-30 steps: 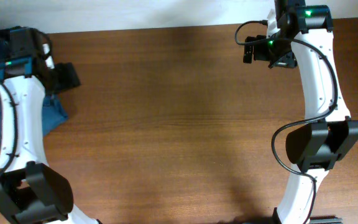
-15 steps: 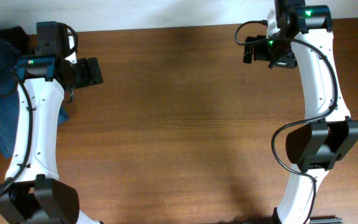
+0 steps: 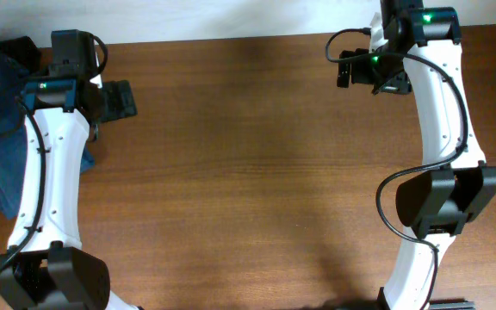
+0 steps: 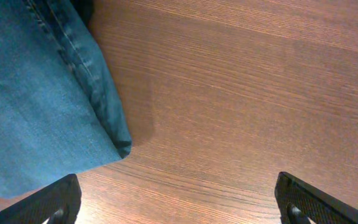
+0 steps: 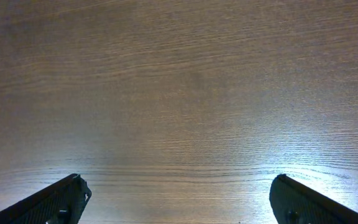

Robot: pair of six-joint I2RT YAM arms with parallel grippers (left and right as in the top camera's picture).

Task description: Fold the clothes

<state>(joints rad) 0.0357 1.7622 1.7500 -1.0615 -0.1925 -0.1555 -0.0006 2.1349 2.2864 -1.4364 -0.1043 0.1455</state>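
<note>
Where the left gripper (image 4: 179, 202) hangs over the wooden table (image 3: 248, 172), its two fingers (image 4: 48, 200) stand wide apart and nothing is between them. The jeans (image 4: 36, 93) lie to the left of this gripper, just beside its left finger, with one seamed corner reaching toward the gap. In the overhead view they make a blue heap beyond the left arm (image 3: 46, 172), partly hidden by it. The right gripper (image 5: 179, 199), well apart from the jeans, is also fully open and holds nothing; wood grain is below it.
</note>
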